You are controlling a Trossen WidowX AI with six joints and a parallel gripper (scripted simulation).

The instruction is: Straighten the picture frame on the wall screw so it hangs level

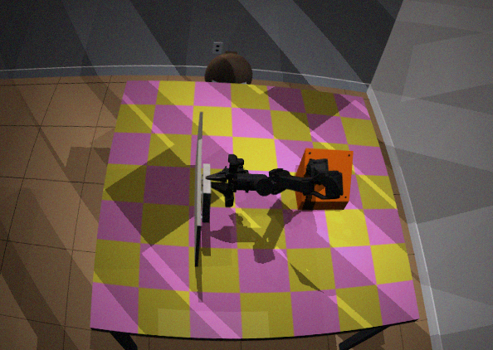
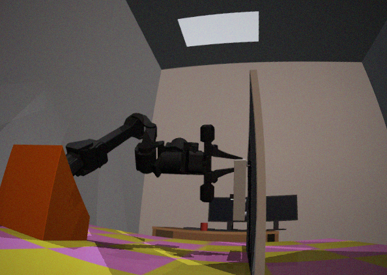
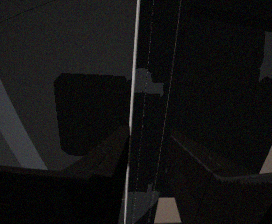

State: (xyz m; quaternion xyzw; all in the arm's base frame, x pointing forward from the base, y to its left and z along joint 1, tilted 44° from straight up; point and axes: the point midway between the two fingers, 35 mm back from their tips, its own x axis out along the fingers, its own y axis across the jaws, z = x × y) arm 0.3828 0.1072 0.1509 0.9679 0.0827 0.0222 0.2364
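Observation:
A thin upright wall panel (image 1: 198, 138) (image 2: 256, 115) stands on the chequered table. The pale picture frame (image 1: 206, 196) (image 2: 240, 193) hangs on the side of the panel that faces the arm. My gripper (image 1: 210, 176) (image 2: 237, 164) reaches level from the arm and is shut on the frame's upper part, one finger above the other in the side view. The wrist view is very dark; the frame (image 3: 156, 83) fills its middle between my two fingers. The screw and the notched strip are hidden behind the frame. I cannot tell the frame's tilt from these views.
The arm's orange base block (image 1: 328, 162) (image 2: 36, 193) stands to the right of the panel on the pink and yellow chequered cloth (image 1: 257, 303). A brown round object (image 1: 228, 68) sits past the table's back edge. A desk with monitors (image 2: 283, 207) stands in the room behind.

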